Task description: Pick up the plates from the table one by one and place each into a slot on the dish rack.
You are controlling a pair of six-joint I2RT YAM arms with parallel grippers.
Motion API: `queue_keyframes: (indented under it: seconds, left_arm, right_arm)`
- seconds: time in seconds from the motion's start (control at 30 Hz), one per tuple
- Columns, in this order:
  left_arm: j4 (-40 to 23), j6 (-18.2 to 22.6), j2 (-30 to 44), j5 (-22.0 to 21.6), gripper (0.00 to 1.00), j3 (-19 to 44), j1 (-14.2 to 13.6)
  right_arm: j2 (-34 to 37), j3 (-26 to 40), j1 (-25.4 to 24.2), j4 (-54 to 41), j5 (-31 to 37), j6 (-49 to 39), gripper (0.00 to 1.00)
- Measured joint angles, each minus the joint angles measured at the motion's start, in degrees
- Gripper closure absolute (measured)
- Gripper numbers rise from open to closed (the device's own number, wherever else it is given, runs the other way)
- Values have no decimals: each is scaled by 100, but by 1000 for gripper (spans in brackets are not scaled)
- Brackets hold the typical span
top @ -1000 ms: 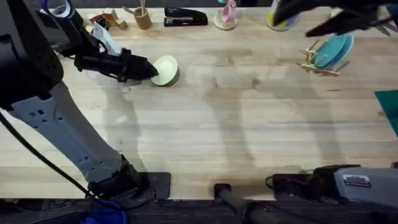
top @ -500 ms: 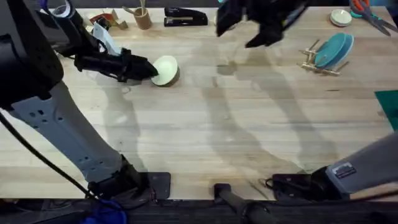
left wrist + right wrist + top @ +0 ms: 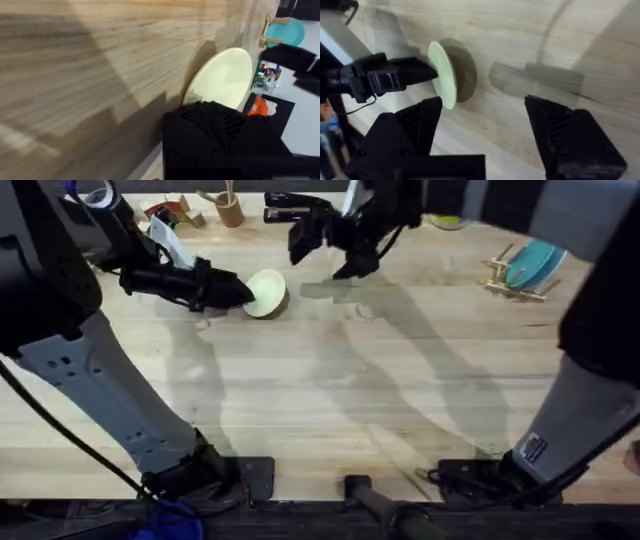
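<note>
One cream plate (image 3: 266, 291) stands tilted just left of the middle of the table (image 3: 330, 390), pinched at its edge by the left gripper (image 3: 236, 292). One teal plate (image 3: 532, 263) sits in the dish rack (image 3: 510, 278), far right. The right gripper (image 3: 322, 252) hovers between them, fingers wide apart

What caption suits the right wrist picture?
Open right gripper nears a cream plate held on edge by the left gripper.

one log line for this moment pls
left tool: shut on cream plate, held tilted over table | right tool: open, near cream plate | teal plate: in dish rack
</note>
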Motion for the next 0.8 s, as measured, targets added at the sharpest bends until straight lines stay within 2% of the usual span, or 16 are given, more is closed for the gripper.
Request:
queue_keyframes:
  seconds: [0.3, 0.8]
  left_arm:
    - [0, 0, 0, 0, 960, 0, 0]
    - [0, 0, 0, 0, 961, 0, 0]
  right_arm:
    - [459, 0, 386, 496, -293, 494, 8]
    - [619, 0, 960, 1464, -487, 932, 7]
